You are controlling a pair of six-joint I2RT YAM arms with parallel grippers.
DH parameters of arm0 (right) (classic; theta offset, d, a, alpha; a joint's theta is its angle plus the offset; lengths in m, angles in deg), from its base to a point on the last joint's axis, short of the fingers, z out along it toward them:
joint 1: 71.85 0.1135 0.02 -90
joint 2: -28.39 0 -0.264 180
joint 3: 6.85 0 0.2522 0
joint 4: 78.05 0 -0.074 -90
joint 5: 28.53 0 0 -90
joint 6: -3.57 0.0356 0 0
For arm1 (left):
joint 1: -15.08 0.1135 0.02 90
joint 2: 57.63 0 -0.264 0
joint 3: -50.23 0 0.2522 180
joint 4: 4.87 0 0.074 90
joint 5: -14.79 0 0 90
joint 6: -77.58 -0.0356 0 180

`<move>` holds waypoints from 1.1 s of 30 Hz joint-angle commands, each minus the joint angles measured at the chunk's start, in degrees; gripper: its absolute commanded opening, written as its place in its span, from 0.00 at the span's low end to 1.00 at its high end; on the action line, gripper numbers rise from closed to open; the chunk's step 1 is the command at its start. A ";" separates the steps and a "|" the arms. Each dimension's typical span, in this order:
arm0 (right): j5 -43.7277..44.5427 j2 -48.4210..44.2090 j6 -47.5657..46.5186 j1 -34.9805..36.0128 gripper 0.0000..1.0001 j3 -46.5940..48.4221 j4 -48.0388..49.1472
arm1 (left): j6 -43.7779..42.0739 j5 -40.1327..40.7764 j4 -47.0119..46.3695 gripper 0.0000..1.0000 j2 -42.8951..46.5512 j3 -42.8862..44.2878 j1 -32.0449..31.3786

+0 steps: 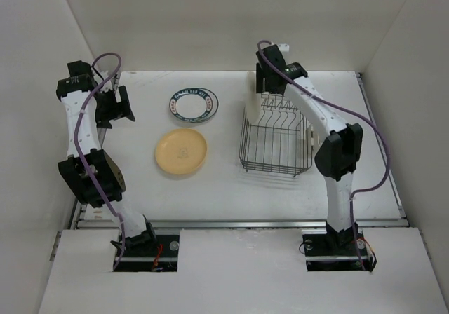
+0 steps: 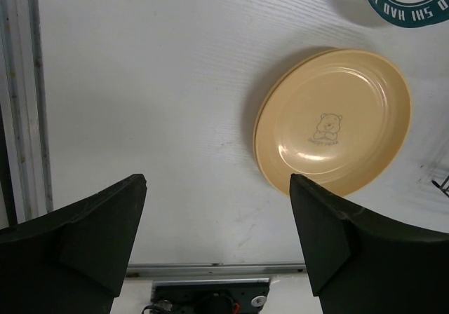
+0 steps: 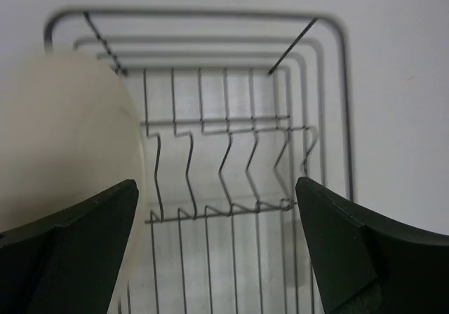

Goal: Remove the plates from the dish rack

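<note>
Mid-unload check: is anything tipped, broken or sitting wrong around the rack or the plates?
Nothing stands out. The yellow plate and the blue-rimmed plate lie flat on the table, apart from each other. One cream plate stands on edge at the left side of the dish rack. No damage or spill shows.

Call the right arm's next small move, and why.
Probably shift the right gripper sideways to centre on the cream plate. Jaws stand open; the plate is upright at one end of the rack, off to the side in the wrist view, not centred between the fingers.
</note>
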 commanded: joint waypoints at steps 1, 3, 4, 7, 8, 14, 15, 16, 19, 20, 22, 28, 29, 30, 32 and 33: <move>-10.05 -0.01 1.56 1.16 1.00 -3.77 0.67 | -0.92 0.34 -0.81 0.81 2.76 -0.77 0.11; -10.59 -1.41 2.08 1.16 1.00 -5.44 2.87 | -0.92 0.34 -0.81 0.81 3.28 -1.29 0.11; -10.07 -1.94 2.09 1.16 1.00 -7.10 4.96 | -0.92 0.34 -0.81 0.81 3.29 -1.30 0.11; -7.53 -2.04 2.09 1.16 0.99 -7.03 4.56 | -0.92 0.34 -0.81 0.81 3.29 -1.82 0.11; -6.13 -1.34 2.09 1.16 0.99 -6.51 3.68 | -0.92 0.34 -0.81 0.81 3.29 -1.82 0.11; -0.05 -2.56 2.79 0.64 0.99 -7.12 2.17 | -0.92 0.96 -0.81 0.81 3.81 -1.82 0.11; -0.05 -3.08 2.79 0.64 0.99 -7.12 2.17 | -0.92 0.96 -0.81 0.81 3.81 -1.82 0.11; -1.09 -3.09 2.79 0.64 0.98 -7.12 2.17 | -0.92 0.26 -0.81 0.81 3.81 -1.82 0.11; -5.66 -5.80 1.92 0.64 0.98 -8.25 4.10 | -1.45 -0.63 -0.81 0.81 3.29 -1.82 0.11; -7.15 -6.59 1.91 0.64 0.98 -8.78 5.15 | -1.45 -1.32 -0.20 0.81 3.29 -1.82 0.11; -10.58 -8.87 1.12 0.64 0.96 -10.71 8.31 | -1.98 -1.86 0.41 0.81 2.67 -1.12 0.11; -15.59 -12.05 -2.13 2.22 0.96 -12.65 12.54 | -4.87 -5.45 1.48 0.81 1.53 1.42 -5.05; -16.91 -12.75 -2.13 2.22 0.96 -12.65 13.33 | -6.88 -6.94 1.48 0.81 0.92 2.30 -7.60; -16.92 -12.75 -2.13 2.22 0.96 -12.65 13.34 | -8.20 -6.95 1.48 0.81 0.91 2.31 -7.62; -17.89 -14.76 -1.61 2.22 0.96 -14.57 15.96 | -11.10 -5.03 -1.31 0.81 -0.49 3.10 -12.60; -18.59 -15.47 -1.60 2.22 0.96 -15.28 16.93 | -14.86 -3.19 -2.73 0.82 -0.49 3.80 -14.46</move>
